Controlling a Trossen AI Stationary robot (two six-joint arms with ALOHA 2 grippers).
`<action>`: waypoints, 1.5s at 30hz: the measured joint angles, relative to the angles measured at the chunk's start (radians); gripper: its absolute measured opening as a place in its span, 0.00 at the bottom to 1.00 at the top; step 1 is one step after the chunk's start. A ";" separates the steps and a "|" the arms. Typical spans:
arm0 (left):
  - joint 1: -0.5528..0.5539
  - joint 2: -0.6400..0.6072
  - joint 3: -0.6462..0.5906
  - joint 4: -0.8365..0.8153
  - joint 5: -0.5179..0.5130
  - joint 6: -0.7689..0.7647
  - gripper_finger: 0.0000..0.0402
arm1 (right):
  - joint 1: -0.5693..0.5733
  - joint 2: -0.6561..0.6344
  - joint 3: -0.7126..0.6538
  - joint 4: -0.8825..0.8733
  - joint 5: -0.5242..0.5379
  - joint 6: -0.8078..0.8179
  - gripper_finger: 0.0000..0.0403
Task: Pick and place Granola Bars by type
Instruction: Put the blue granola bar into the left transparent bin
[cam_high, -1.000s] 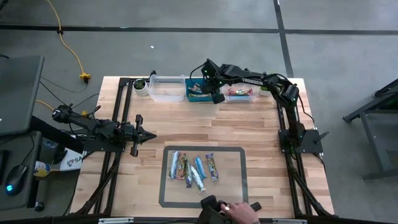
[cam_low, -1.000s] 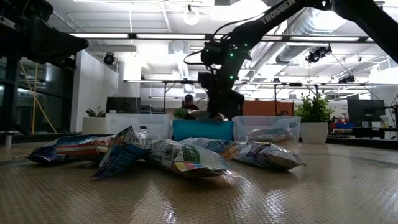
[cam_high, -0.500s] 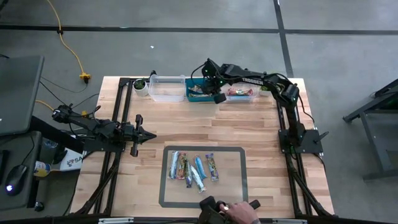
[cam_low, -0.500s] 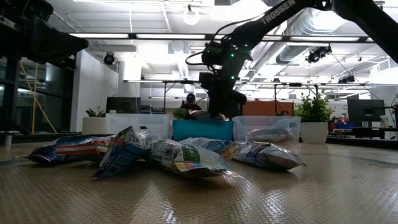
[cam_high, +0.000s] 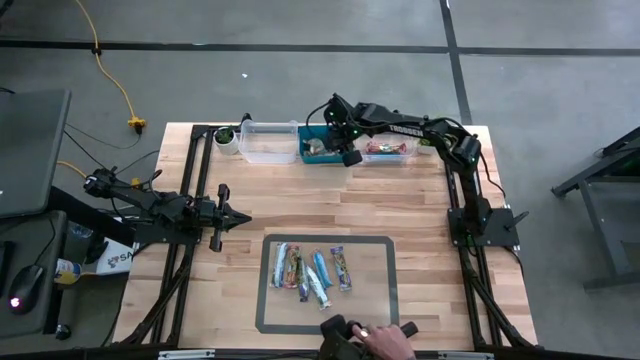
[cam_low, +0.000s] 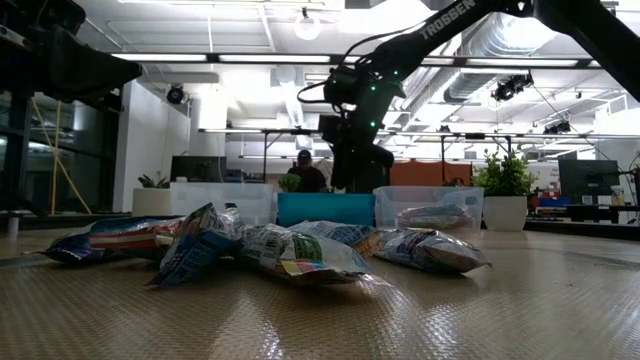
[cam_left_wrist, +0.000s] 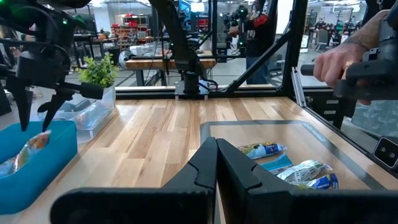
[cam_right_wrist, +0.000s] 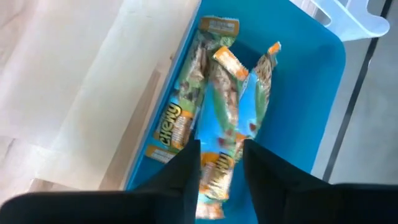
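Blue plastic bin (cam_right_wrist: 311, 93) at tabletop's far edge holding teal-wrapped granola bars (cam_right_wrist: 217, 106), right gripper (cam_right_wrist: 221, 163) above, fingers parted, empty, left gripper (cam_left_wrist: 214, 163) closed, clear bin's (cam_high: 392, 150) red bars visible from above and through its side

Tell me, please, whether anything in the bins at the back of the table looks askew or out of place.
Nothing is spilled or damaged. In the blue bin the granola bars lie loosely overlapped, not stacked square. The right pincer hangs just above them, jaws apart. A red-wrapped bar lies in the clear bin alongside.
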 joint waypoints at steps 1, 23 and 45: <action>0.000 0.000 0.000 0.000 0.000 0.000 0.00 | 0.000 0.000 0.000 0.002 0.006 0.002 0.27; 0.000 0.000 0.000 0.000 0.000 0.000 0.00 | 0.174 -0.301 0.000 0.008 -0.038 0.551 0.32; 0.000 0.000 0.000 0.000 0.000 0.000 0.00 | 0.615 -0.429 0.000 -0.049 -0.068 1.473 0.32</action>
